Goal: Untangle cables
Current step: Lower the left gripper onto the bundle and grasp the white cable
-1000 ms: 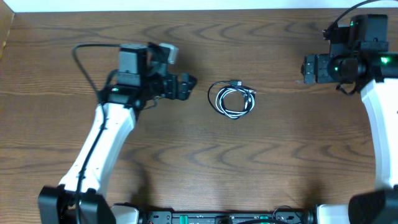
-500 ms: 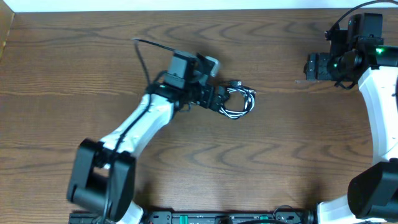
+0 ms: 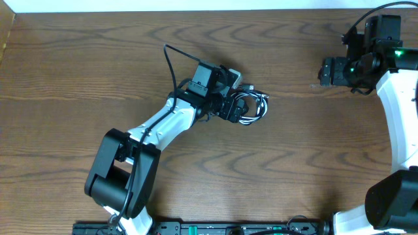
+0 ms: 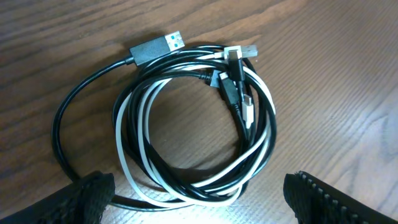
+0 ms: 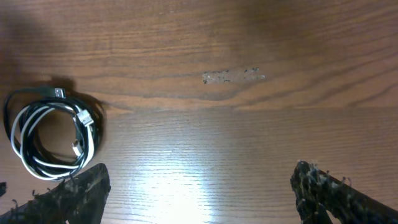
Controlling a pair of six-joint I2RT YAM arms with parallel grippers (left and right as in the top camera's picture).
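The cables (image 3: 253,106) lie in one small coil on the wooden table, black cords and a whitish one wound together. In the left wrist view the cables (image 4: 261,134) fill the frame, a USB plug (image 4: 155,46) sticking out at the top left and several small plugs bunched at the upper right. My left gripper (image 3: 236,108) is open at the coil's left edge. Its fingers (image 4: 87,199) straddle the coil's near side without touching it. Far to the right, my right gripper (image 3: 324,70) is open over bare wood, and its view shows the cables (image 5: 84,121) at the left.
A pale scuff mark (image 5: 233,76) shows on the wood ahead of the right gripper. The table's back edge (image 3: 196,9) runs along the top and its left edge (image 3: 6,39) is near the corner. The left arm (image 3: 157,127) stretches diagonally across the middle.
The left arm has swung right across the table, bringing its open gripper from well left of the coil up to the coil's edge. The right arm has hardly moved.
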